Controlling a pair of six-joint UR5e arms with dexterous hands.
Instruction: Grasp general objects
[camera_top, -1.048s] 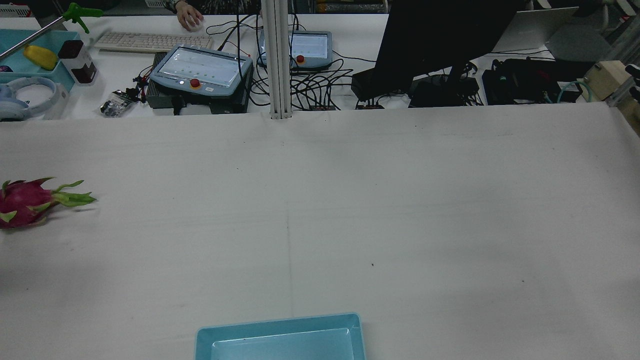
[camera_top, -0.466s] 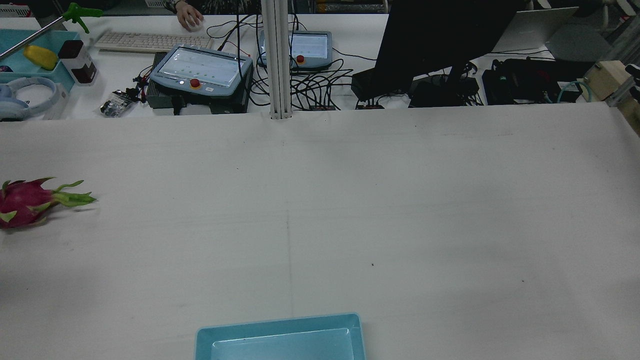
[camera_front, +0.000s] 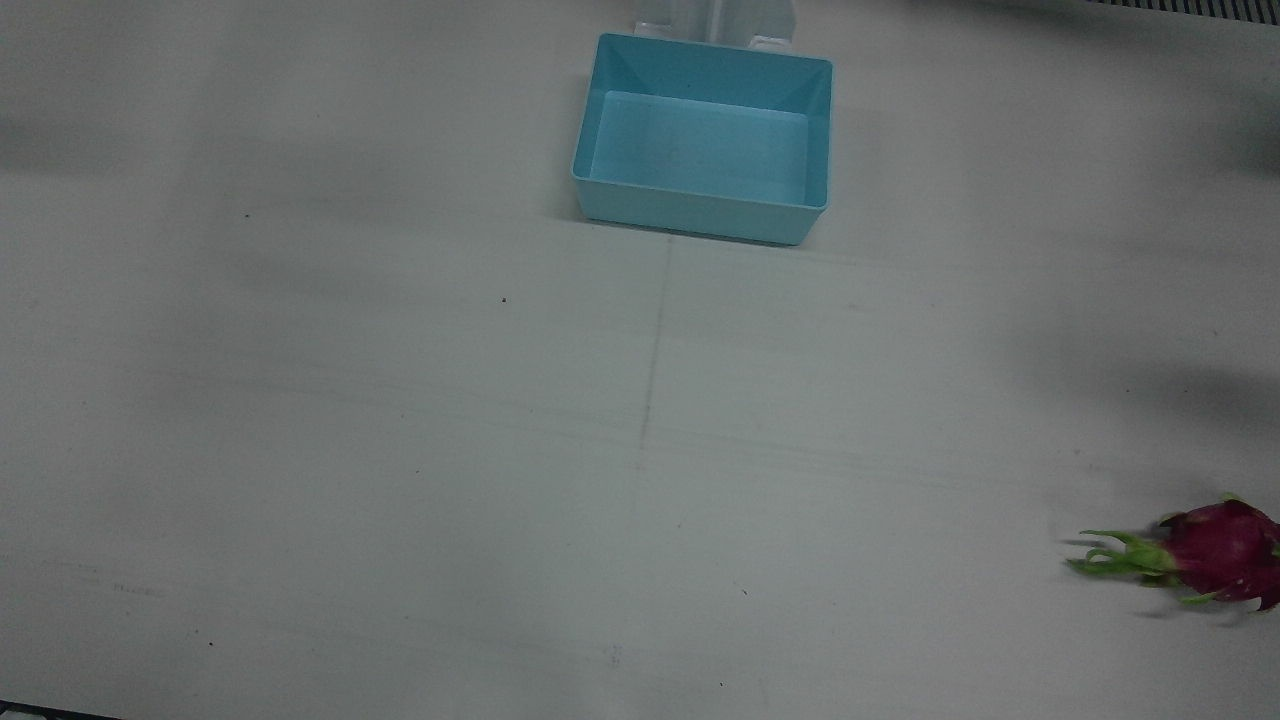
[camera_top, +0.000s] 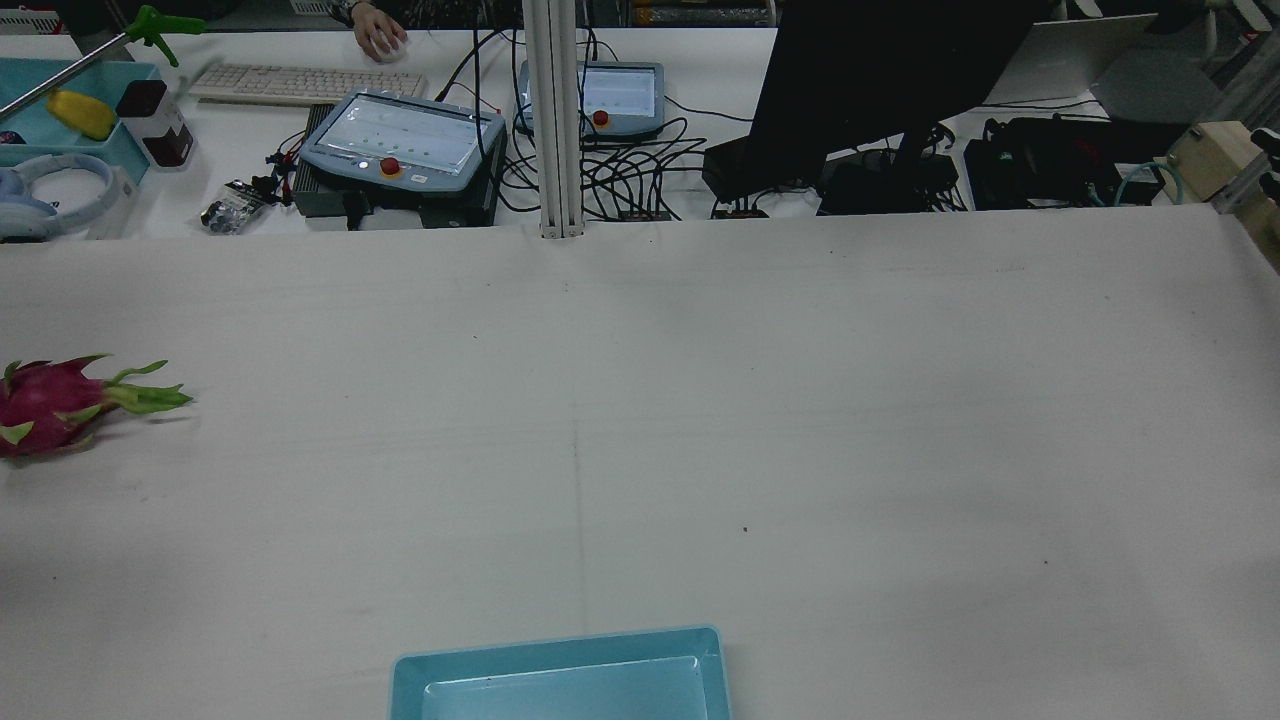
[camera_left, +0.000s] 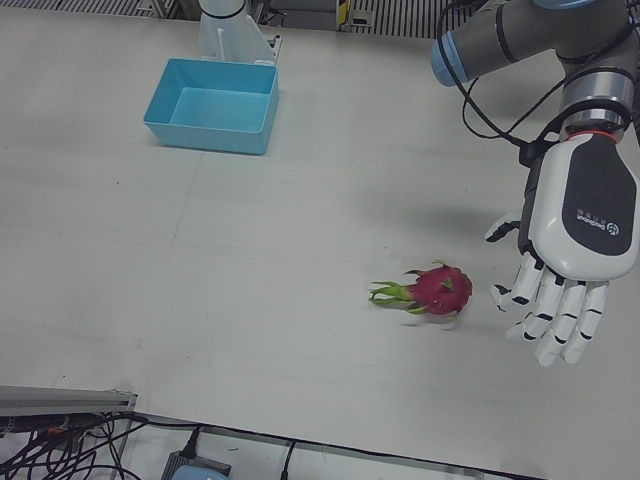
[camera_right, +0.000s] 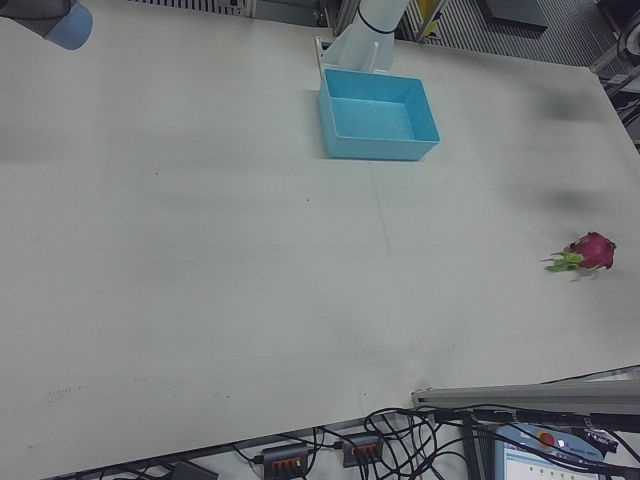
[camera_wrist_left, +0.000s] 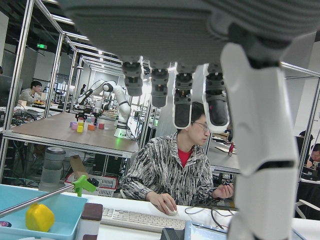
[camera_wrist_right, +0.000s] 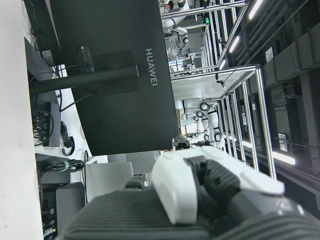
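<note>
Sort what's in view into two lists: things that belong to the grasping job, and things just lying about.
Belongs to the job:
dragon fruit, lying on the table
blue bin, empty
left hand, open beside the fruit, not touching it

Lying about, on the desk beyond the table:
keyboard
two teach pendants
monitor
headphones

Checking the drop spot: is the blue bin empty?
Empty: the blue bin shows only its bare floor in the front view.

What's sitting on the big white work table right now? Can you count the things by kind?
Dragon fruit: 1
Blue bin: 1
Total: 2
</note>
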